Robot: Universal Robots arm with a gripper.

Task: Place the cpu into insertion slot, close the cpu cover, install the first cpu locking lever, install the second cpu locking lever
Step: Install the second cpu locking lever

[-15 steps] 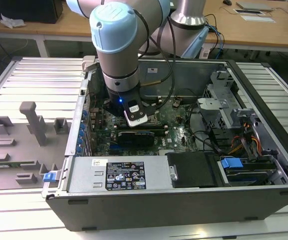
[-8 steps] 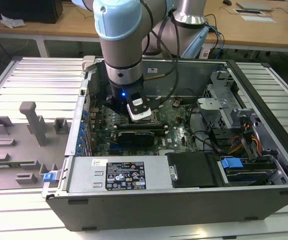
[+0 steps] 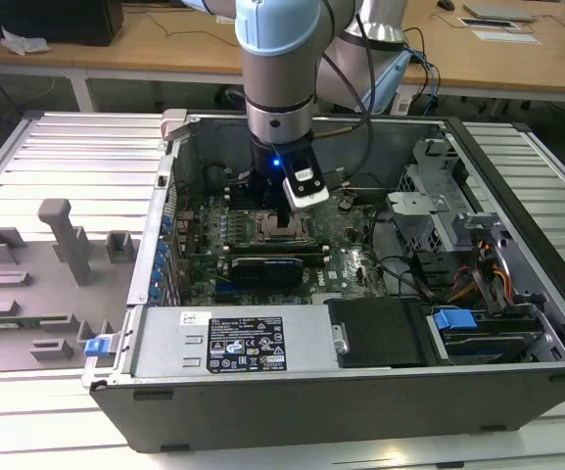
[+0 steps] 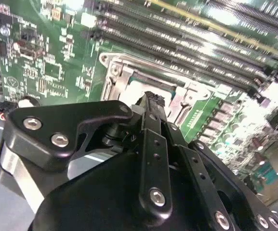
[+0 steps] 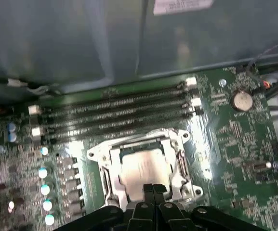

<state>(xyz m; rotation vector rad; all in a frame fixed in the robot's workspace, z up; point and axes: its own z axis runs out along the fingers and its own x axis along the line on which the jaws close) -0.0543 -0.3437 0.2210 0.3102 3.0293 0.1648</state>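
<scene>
The cpu lies flat in the insertion slot, its silver-grey top showing through the window of the cpu cover. The cover's silver frame lies down around the chip's edges. My gripper hangs just above the near edge of the chip, its black fingers pressed together with nothing between them. In the second wrist view the same shut fingertips sit over the socket frame. In the exterior view the arm reaches straight down into the open computer case, with the gripper over the socket.
Several long memory slots run beside the socket, and a coin battery sits on the board. A black expansion card, a drive cage and cables crowd the case. A grey fixture tray lies at the exterior view's left.
</scene>
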